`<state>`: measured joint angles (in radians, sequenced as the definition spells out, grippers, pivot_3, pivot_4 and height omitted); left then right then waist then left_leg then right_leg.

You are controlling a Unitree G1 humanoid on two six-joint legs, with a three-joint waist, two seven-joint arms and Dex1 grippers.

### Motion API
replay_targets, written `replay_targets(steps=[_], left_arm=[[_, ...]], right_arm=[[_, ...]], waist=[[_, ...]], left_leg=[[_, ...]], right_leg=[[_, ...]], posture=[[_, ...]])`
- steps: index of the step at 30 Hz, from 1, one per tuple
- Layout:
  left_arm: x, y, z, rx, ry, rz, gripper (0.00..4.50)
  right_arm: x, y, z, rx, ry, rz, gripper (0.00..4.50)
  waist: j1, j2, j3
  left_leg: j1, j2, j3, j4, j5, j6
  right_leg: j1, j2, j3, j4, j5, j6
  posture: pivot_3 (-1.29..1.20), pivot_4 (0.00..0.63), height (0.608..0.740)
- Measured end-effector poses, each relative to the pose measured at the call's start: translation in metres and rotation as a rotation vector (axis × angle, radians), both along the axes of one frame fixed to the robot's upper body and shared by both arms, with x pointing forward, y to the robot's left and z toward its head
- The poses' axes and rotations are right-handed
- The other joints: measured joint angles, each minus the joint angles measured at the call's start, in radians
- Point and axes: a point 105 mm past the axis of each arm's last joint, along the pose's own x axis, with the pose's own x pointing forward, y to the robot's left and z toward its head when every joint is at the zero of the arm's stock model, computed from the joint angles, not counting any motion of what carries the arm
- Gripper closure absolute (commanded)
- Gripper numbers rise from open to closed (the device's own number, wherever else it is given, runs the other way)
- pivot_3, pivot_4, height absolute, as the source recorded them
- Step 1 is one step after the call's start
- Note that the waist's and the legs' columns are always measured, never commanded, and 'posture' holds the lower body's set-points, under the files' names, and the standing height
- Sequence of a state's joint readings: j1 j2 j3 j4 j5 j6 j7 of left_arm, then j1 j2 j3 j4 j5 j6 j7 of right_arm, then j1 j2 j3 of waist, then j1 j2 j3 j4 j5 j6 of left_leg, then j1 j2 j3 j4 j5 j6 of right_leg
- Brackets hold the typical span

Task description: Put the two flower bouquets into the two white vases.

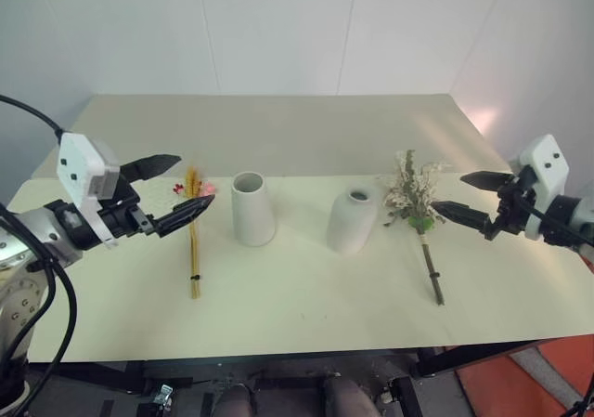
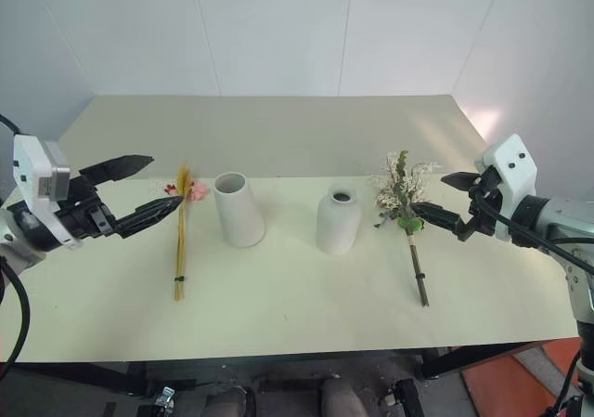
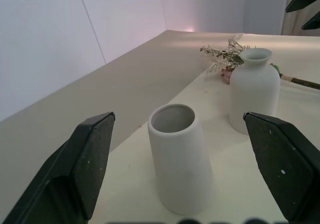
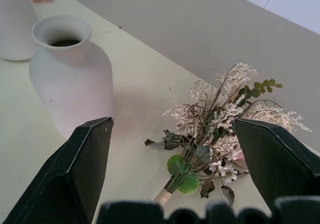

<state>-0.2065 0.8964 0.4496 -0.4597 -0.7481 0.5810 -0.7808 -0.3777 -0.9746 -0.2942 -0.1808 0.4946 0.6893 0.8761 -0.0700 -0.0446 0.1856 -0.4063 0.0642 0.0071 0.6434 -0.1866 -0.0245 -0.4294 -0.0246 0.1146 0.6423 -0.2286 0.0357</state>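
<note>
Left gripper [image 1: 179, 191], jaws spread wide and empty, raised above the table [image 1: 306, 319] just beside the blossom end of the slim bunch [image 1: 194, 241] of yellow stalks, not touching it. Right gripper [image 1: 471, 199], jaws likewise spread and empty, poised near the head of the bushy bunch [image 1: 415, 203] of beige sprays and green leaves, no contact visible. Slim bunch lying flat on the table, blossoms toward the far edge, stalks pointing toward the robot, to the left of the tapered vase [image 1: 251, 209]. Tapered vase upright, wide mouth open and empty. Bottle-shaped vase [image 1: 354, 218] upright beside it toward the right, apart from it, narrow mouth also empty. Bushy bunch lying flat to the right of the bottle-shaped vase, its sprays near that vase, its wrapped stem [image 4: 165, 196] pointing toward the robot. Task judged at its start: neither bunch grasped, neither vase filled. Left to do, as judged: closing each gripper on a bunch, lifting, turning stems downward, and lowering one bunch into each vase.
</note>
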Motion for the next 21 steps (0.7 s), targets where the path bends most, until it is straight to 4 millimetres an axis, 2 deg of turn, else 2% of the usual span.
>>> replay_targets(steps=[13,19,21], left_arm=[[-0.008,0.006,0.001,0.010,-0.019,0.027,0.02],[-0.012,-0.005,0.014,0.017,-0.056,-0.057,0.02],[-0.013,-0.011,0.018,0.026,-0.069,-0.098,0.02]], right_arm=[[-0.002,-0.005,-0.002,-0.033,0.072,0.056,0.00],[0.021,-0.009,-0.028,-0.057,0.325,-0.124,0.00],[0.029,-0.006,-0.028,-0.027,0.413,-0.199,0.00]], waist=[[0.000,0.000,0.000],[-0.003,0.000,0.000],[-0.005,0.000,0.000]], left_leg=[[0.000,0.000,0.000,0.000,0.000,0.000],[-0.002,0.000,0.002,0.000,0.000,0.000],[-0.004,0.000,0.004,0.000,0.000,0.000]], right_leg=[[0.000,0.000,0.000,0.000,0.000,0.000],[-0.005,0.000,0.003,0.002,0.000,0.000],[-0.008,0.000,0.005,0.003,0.000,0.000]], posture=[[0.00,0.150,0.740],[0.00,0.150,0.740],[0.00,0.150,0.740]])
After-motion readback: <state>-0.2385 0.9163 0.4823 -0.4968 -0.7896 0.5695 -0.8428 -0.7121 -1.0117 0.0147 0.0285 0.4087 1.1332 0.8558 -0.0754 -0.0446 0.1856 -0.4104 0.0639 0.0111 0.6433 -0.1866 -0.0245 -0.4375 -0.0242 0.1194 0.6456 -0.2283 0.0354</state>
